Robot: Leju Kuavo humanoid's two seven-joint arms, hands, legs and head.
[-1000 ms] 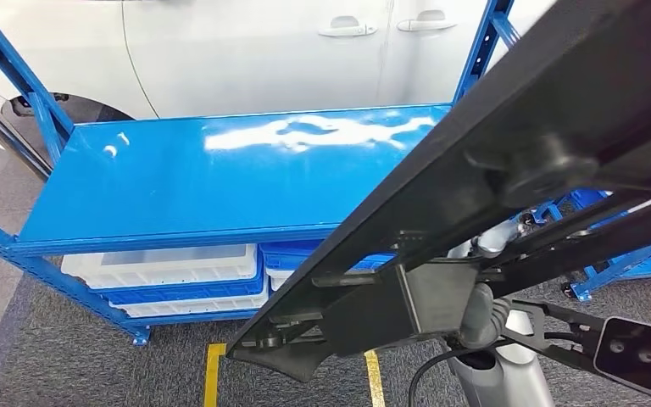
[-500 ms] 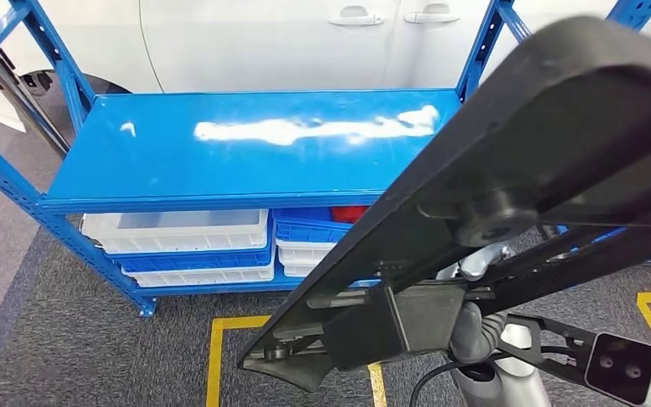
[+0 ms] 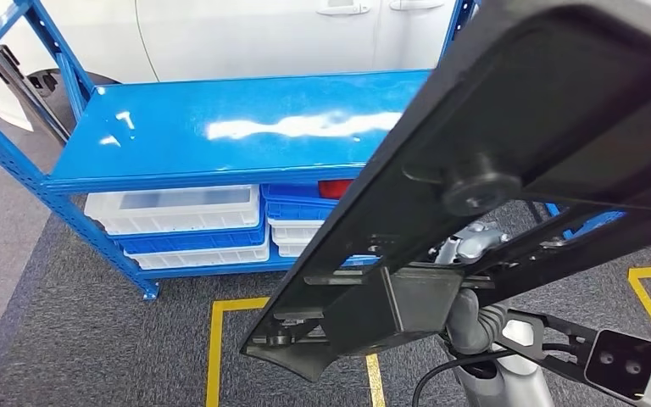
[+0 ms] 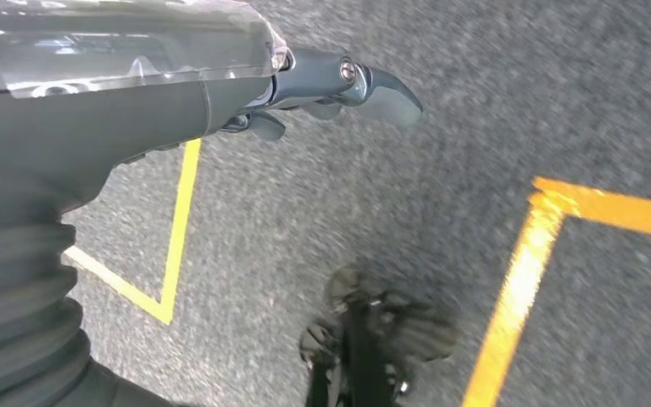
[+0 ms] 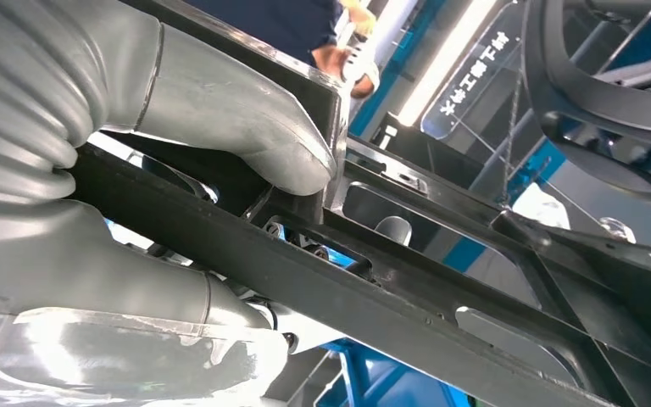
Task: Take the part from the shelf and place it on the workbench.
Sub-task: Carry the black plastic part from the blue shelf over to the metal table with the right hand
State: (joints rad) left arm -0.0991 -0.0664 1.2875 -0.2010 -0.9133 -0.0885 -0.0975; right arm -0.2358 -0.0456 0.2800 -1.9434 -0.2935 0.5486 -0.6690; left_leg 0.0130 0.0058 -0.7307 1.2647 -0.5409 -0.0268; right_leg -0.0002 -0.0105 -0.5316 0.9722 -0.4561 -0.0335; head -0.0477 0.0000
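Note:
A long black moulded part (image 3: pixel 517 127) with a round knob slants across the right of the head view, its lower end (image 3: pixel 305 348) over the floor. My right hand (image 5: pixel 93 93) grips it from beneath, the grey thumb (image 5: pixel 254 136) pressed on an edge of the part's frame (image 5: pixel 407 314). In the head view the part hides most of that hand, and the silver right arm (image 3: pixel 475 326) shows below it. My left hand (image 4: pixel 220 102) hangs over the carpet with nothing in it, its dark fingers (image 4: pixel 373 80) stretched out.
The blue shelf (image 3: pixel 237 127) stands ahead, its upper board bare, with white and blue bins (image 3: pixel 178 222) on the level below. A white car (image 3: pixel 246 34) is behind it. Yellow lines (image 3: pixel 216 339) mark the grey carpet. A person (image 5: pixel 343 51) stands beyond the part.
The whole head view has shifted: the shelf now sits farther off and more floor shows. The black part stays in my right hand, turned a little more broadside.

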